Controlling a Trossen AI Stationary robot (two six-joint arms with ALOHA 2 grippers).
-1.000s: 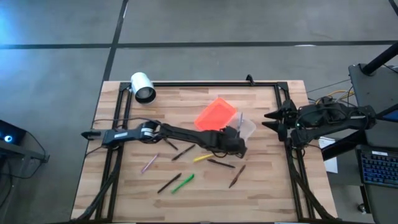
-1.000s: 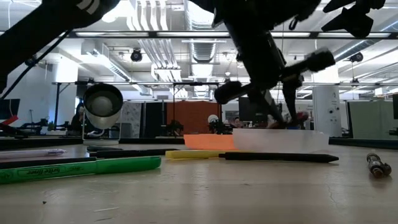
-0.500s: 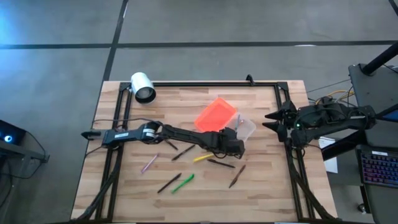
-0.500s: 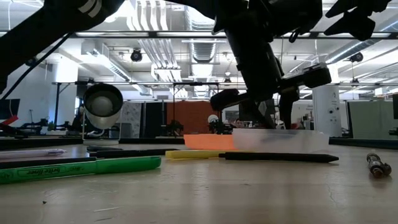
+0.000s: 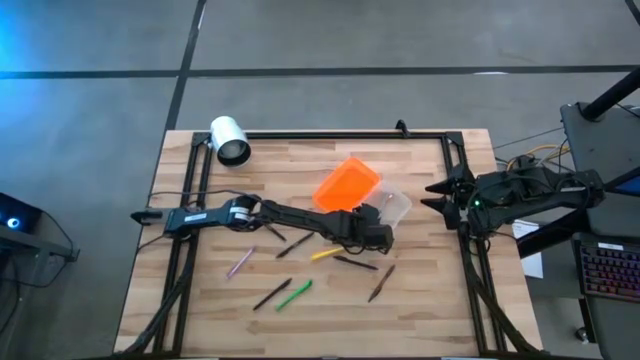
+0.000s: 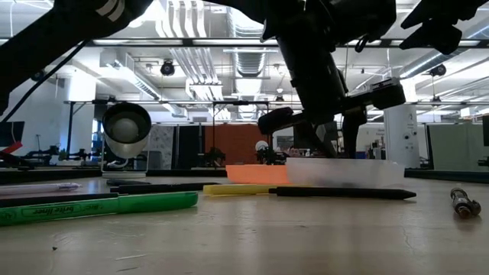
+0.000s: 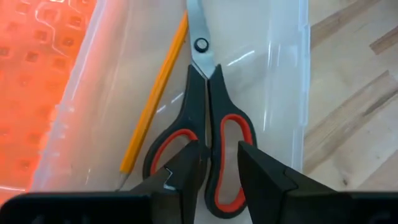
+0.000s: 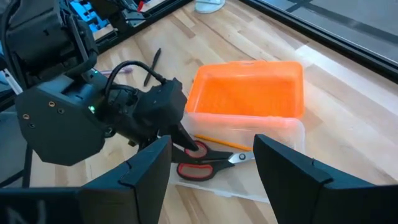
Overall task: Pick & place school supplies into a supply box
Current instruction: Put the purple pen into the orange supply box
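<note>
The supply box [image 5: 393,207] is a clear tray with its orange lid [image 5: 347,184] open beside it, near the table's middle. Inside it lie the red-handled scissors [image 7: 205,93] and an orange pencil [image 7: 155,99], both flat on the floor of the box [image 7: 280,74]. My left gripper [image 7: 221,155] reaches into the box and is part open at the scissors' handles. My right gripper [image 8: 211,186] waits open at the table's right edge [image 5: 437,192]. Several pens and markers lie loose on the table, among them a yellow one [image 5: 325,254] and a green one [image 5: 294,293]. My left gripper holds its two fingers apart at the scissors' handles, coming slanting down from the table's near left side. The scissors lie flat in the box, blades pointing away from the fingers, alongside the pencil.
A white cylinder [image 5: 230,140] lies at the far left corner. Loose pens lie near of the box: a black one [image 5: 355,263], a brown one [image 5: 380,283], a pink one [image 5: 240,262]. A black frame [image 5: 320,134] edges the table.
My left gripper has come down a little toward the box with the scissors. My right arm has stayed at the table's right edge.
</note>
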